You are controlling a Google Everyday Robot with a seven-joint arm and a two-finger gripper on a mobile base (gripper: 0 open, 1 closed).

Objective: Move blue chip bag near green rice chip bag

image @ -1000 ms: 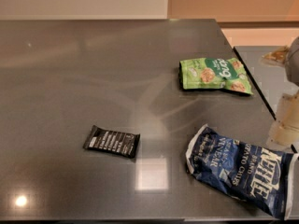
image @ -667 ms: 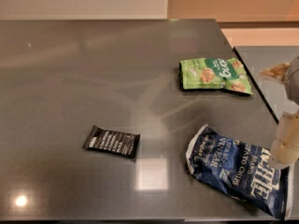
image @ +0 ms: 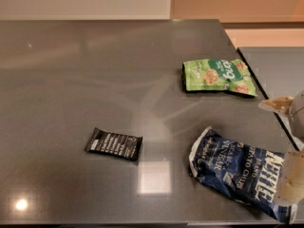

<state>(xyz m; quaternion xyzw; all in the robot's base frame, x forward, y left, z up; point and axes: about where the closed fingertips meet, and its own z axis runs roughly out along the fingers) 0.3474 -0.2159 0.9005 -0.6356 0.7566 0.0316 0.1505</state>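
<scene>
The gripper (image: 290, 175) is at the blue bag (image: 237, 172)'s end; it is open and holds nothing.
The bag looks light, crinkly and slippery: pinch the edge under the gripper. The green bag (image: 217, 74) lies beyond.

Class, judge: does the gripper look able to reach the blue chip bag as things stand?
Probably yes. The gripper sits at the picture's right edge, overlapping one end of the blue chip bag; nothing lies between them; the green rice chip bag lies apart.

Seemingly open tabletop (image: 95, 70) beside right-edge gripper (image: 285, 141)
</scene>
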